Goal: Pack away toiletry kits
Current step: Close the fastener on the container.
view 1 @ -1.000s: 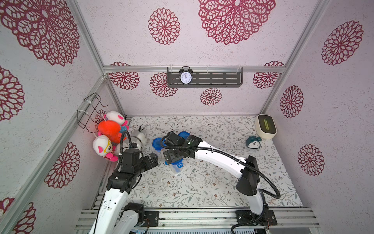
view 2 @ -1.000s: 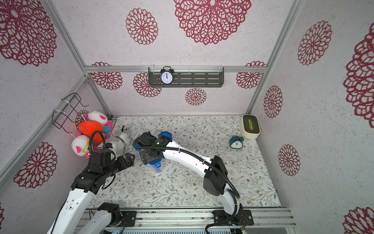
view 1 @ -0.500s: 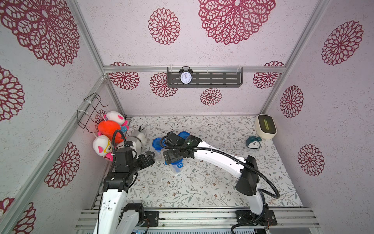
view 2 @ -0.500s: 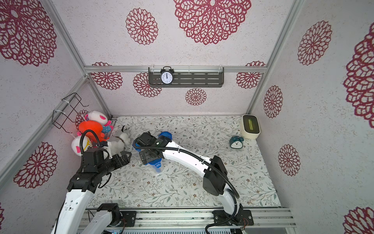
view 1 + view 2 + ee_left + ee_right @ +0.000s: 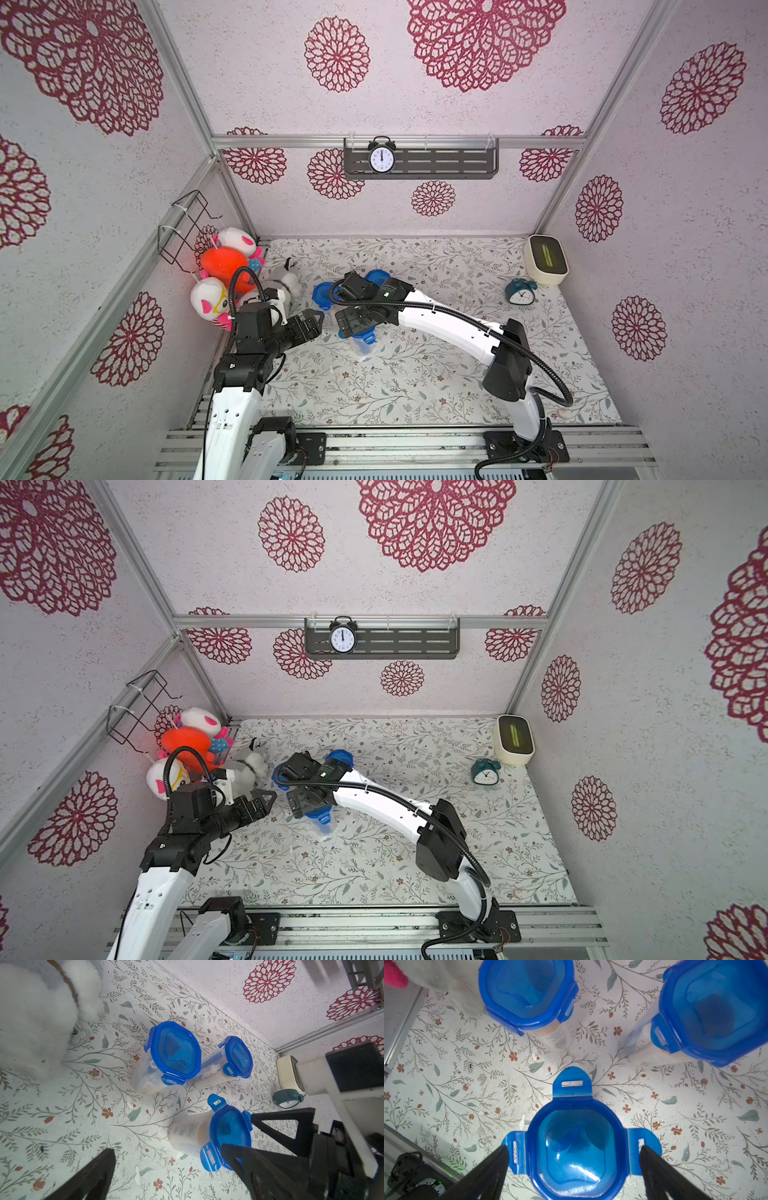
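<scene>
**Right gripper open over the unlatched cup, left gripper empty beside it**

In both top views I saw the three kits standing close together on the floral table (image 5: 415, 374), left of its middle. The unlatched cup (image 5: 365, 338) was nearest the arm bases. The dog-side cup (image 5: 322, 293) stood just beside the white plush dog (image 5: 286, 282), and the rear cup (image 5: 377, 275) stood farther back. The right gripper (image 5: 358, 330) hung directly over the unlatched cup and hid most of it. The left gripper (image 5: 318, 322) sat near that cup but apart from it, jaws spread with nothing between them. The teal alarm clock (image 5: 519, 291) stood well apart, at the far right.

From the left wrist, the dog-side cup (image 5: 174, 1053) and the rear cup (image 5: 236, 1057) were upright and side by side, with their tabs folded down. The unlatched cup (image 5: 228, 1132) stood apart from them with its tabs sticking out. The right gripper's fingers (image 5: 280, 1124) lay on either side of its top. I could make out only one of the left gripper's fingers (image 5: 97, 1172).

From the right wrist, the unlatched cup's blue lid (image 5: 575, 1147) sat between the widely parted jaws, with three tabs flared outward. The fingertips (image 5: 500, 1159) were at the two side tabs, and I could not tell whether they touched. The dog-side cup (image 5: 527, 989) and the rear cup (image 5: 720, 1007) stood beyond.
</scene>
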